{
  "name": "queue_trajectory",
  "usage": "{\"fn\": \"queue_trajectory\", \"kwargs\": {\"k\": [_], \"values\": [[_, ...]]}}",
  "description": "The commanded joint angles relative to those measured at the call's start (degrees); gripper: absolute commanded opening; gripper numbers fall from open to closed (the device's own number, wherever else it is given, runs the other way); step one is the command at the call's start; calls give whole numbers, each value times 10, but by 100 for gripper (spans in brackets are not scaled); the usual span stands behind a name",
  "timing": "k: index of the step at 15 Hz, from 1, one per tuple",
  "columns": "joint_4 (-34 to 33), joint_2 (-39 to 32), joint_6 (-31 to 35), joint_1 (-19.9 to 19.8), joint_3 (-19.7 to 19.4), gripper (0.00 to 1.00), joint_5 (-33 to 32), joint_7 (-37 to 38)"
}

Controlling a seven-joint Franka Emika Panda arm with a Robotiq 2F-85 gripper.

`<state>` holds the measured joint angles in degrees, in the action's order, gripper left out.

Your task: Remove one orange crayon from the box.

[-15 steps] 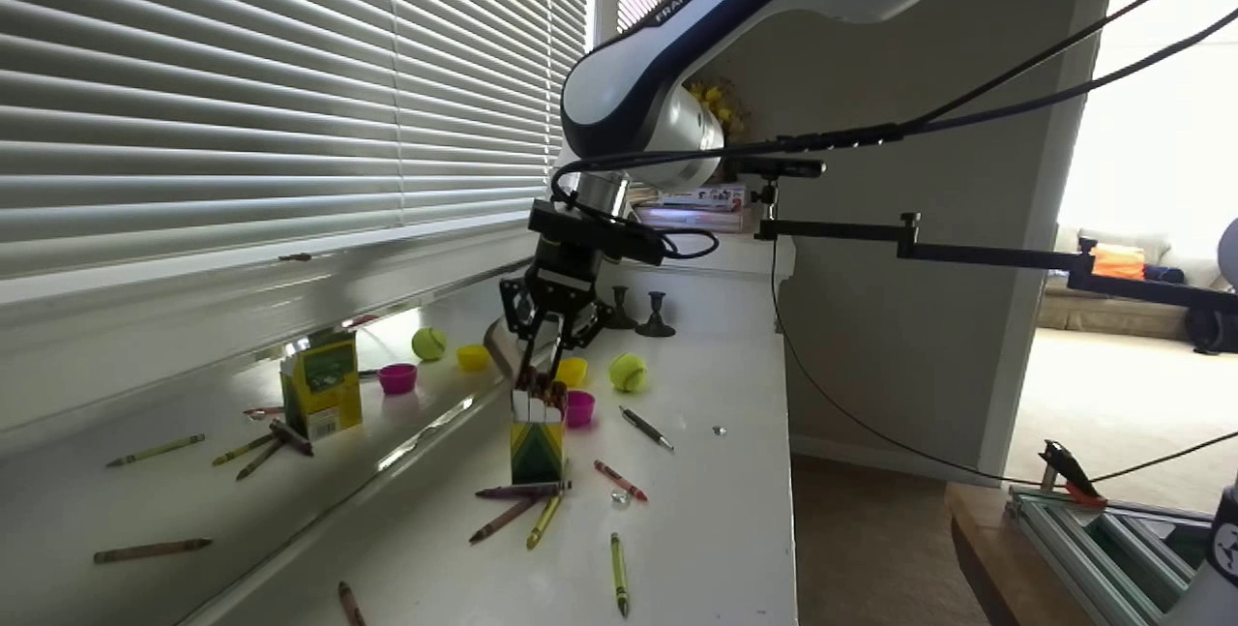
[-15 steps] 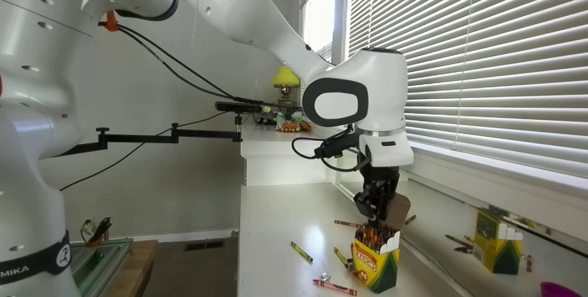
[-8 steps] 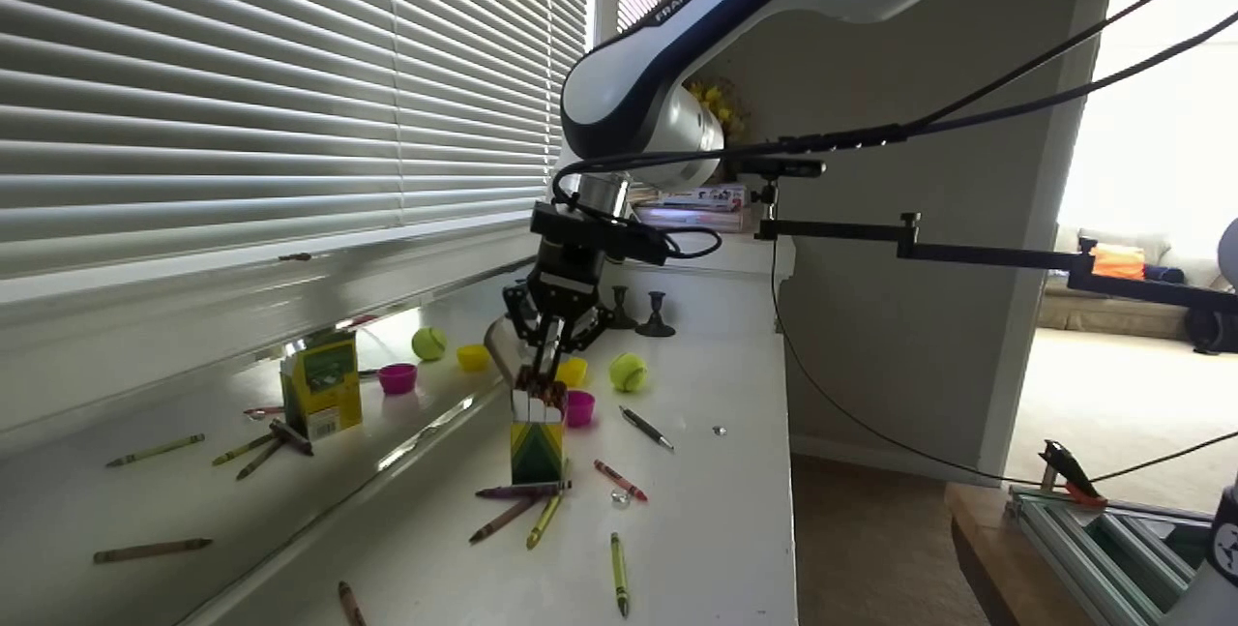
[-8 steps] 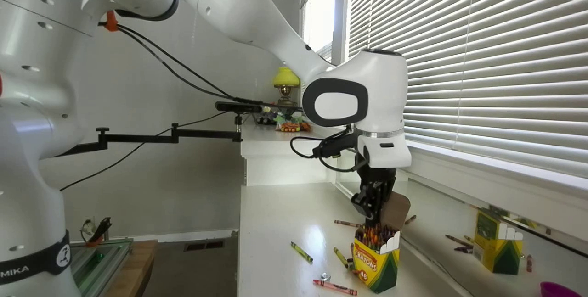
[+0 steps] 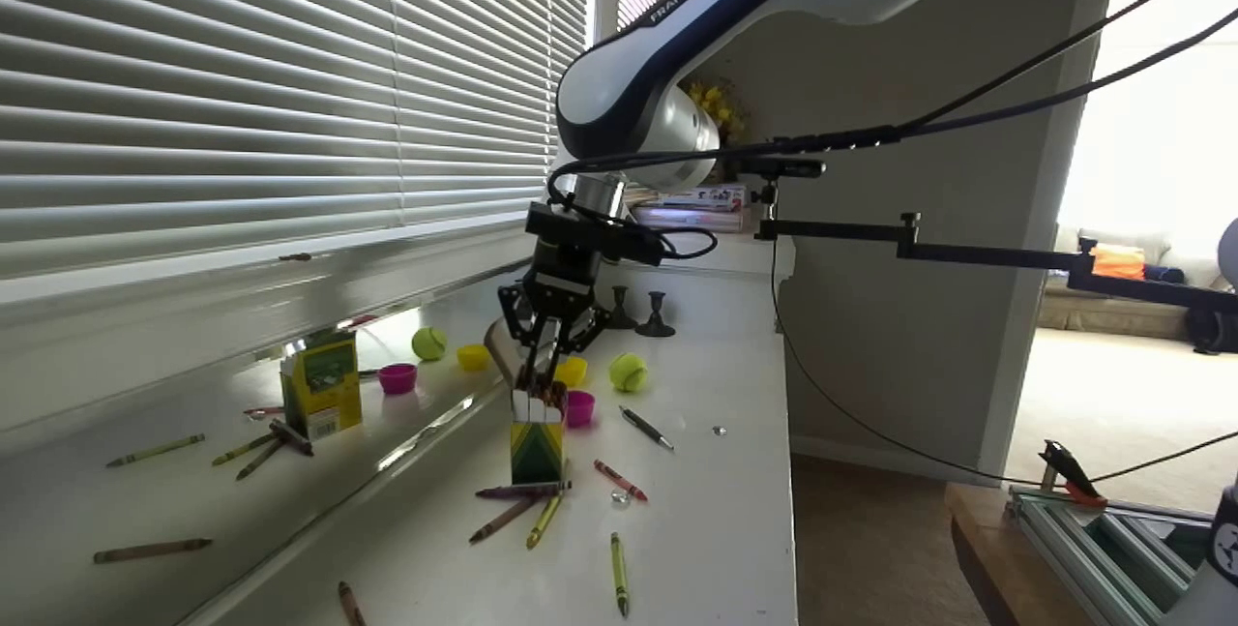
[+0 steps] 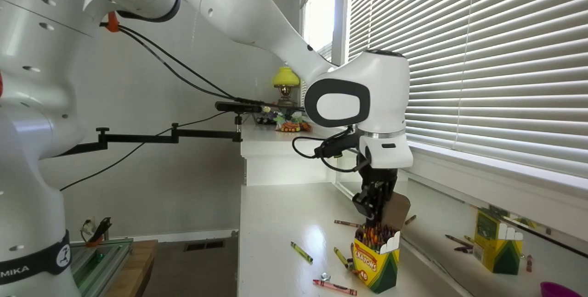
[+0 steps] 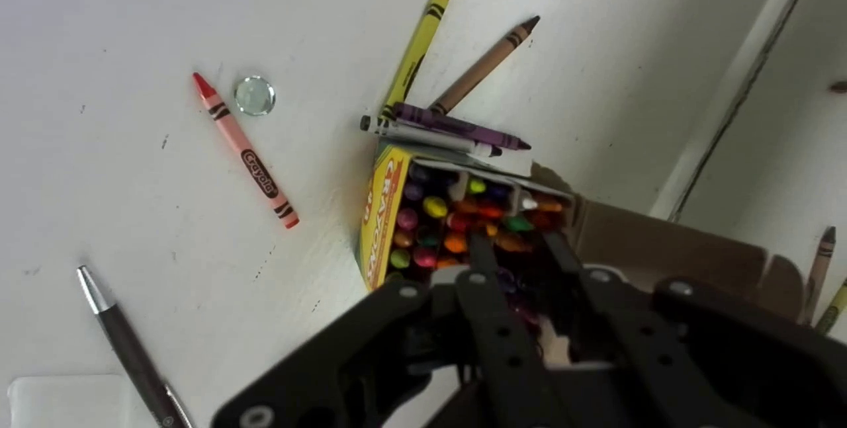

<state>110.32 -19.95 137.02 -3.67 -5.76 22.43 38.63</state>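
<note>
White worktop [image 6: 275, 219] beside window blinds [image 6: 477, 72] carries the crayon box [image 6: 377, 265], upright; an orange crayon [image 7: 455, 241] stands inside the box among packed crayons [image 7: 435, 207], tip up. Pincer [image 7: 521, 247] hangs at the box mouth, jaws slightly spread, nothing visibly pinched. Judged light, stiff, waxy-slick, snappable: grip just below the cone, lift straight out of the box.

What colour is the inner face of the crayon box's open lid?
Plain brown; the box's lid shows best in an exterior view.
</note>
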Motion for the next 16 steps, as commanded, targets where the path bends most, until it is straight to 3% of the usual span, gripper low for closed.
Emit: {"fn": "queue_trajectory", "kwargs": {"k": [1,6,13,16], "values": [[-32,-22,-4,-11,9,23,26,-9],[-47,-36,-6,-10,7,24,22,-5],[-49,-40,-10,-8,5,12,16,1],[-44,-36,-11,-7,5,19,14,1]]}}
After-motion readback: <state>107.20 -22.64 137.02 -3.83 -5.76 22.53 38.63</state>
